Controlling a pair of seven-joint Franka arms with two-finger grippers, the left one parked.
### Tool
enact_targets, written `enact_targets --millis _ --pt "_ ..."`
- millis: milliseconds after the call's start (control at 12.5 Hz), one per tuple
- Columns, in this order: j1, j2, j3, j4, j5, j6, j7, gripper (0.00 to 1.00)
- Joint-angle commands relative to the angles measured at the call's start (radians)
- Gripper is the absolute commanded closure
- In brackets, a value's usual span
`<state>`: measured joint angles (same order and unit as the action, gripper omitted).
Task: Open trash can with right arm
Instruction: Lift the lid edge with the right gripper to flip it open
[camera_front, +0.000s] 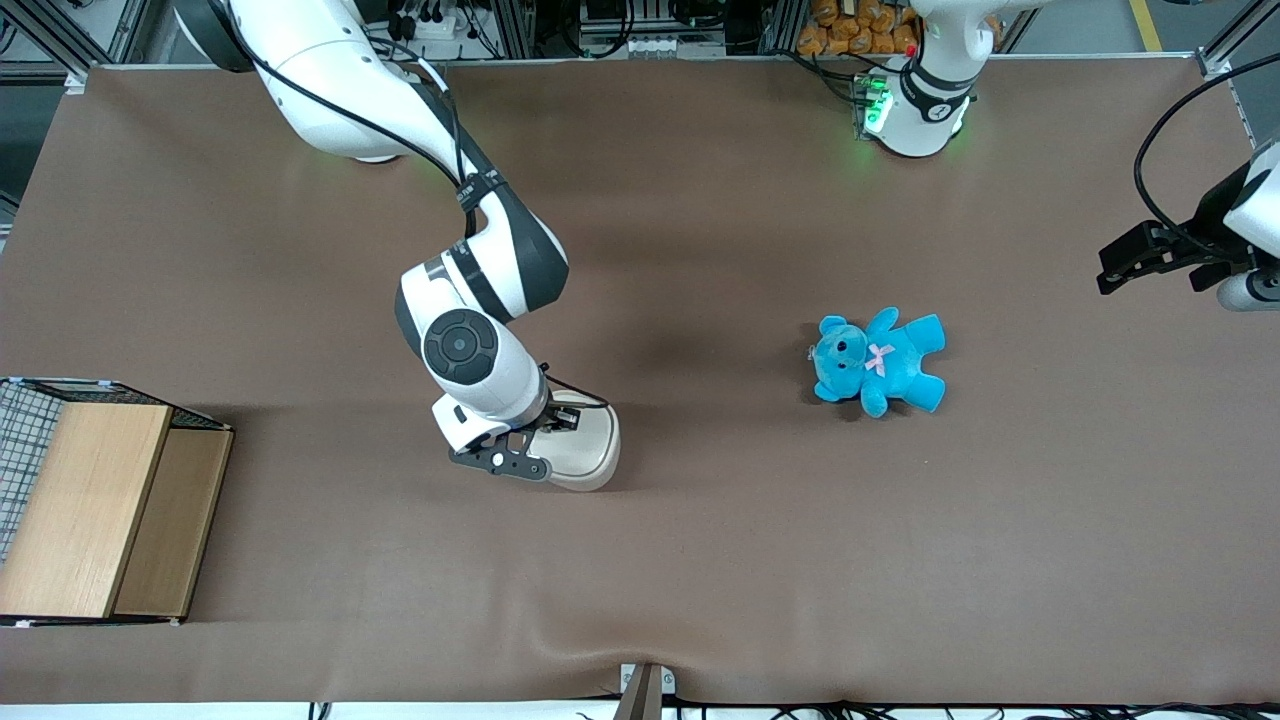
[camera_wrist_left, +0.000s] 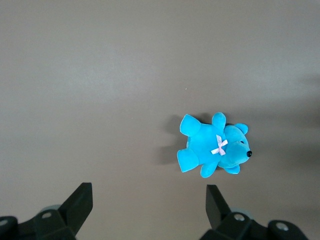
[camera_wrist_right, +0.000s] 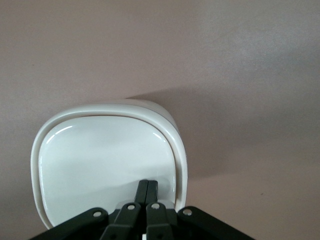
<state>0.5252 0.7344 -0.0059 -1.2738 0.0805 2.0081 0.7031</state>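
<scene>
Cream-white rounded-square trash can (camera_wrist_right: 107, 165), lid flat, pincer (camera_wrist_right: 147, 189) together on it.

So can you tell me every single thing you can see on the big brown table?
Small cream-white rounded-square plastic trash can: one, cream-white, lid flat and shut, near the table's middle, right under the working arm's gripper.
Soft blue teddy bear with a pink bow: one, bright blue, lying on the table toward the parked arm's end, apart from the trash can.
Light wooden box: one, tan wood, at the working arm's end of the table, beside a wire mesh basket.
Brown table cover: one, plain brown, under everything.
White jointed right arm: one, white with black elbow, reaching down over the trash can.
Black two-finger gripper: one, black, fingers shut together on the lid's edge.
</scene>
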Motion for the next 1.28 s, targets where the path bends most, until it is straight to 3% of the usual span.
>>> enact_targets --millis 0,160,400,560,800,960,1120,1200 --pt "0.012 0.016 -0.008 -0.012 -0.019 0.029 0.022 1.00" --pt "0.004 0.010 -0.006 0.008 -0.004 -0.011 0.027 1.00" --pt "-0.008 0.010 -0.005 0.141 0.059 -0.185 0.113 1.00" --pt "-0.007 0.007 -0.002 0.152 0.125 -0.199 0.142 1.00" --pt "0.002 0.002 0.004 0.197 0.131 -0.218 0.159 0.99" --pt "-0.019 -0.016 0.020 0.217 0.198 -0.238 0.168 0.72" --pt "-0.056 -0.062 0.020 0.217 0.239 -0.294 0.168 0.00" --pt "-0.054 -0.094 0.018 0.215 0.234 -0.314 0.170 0.00"
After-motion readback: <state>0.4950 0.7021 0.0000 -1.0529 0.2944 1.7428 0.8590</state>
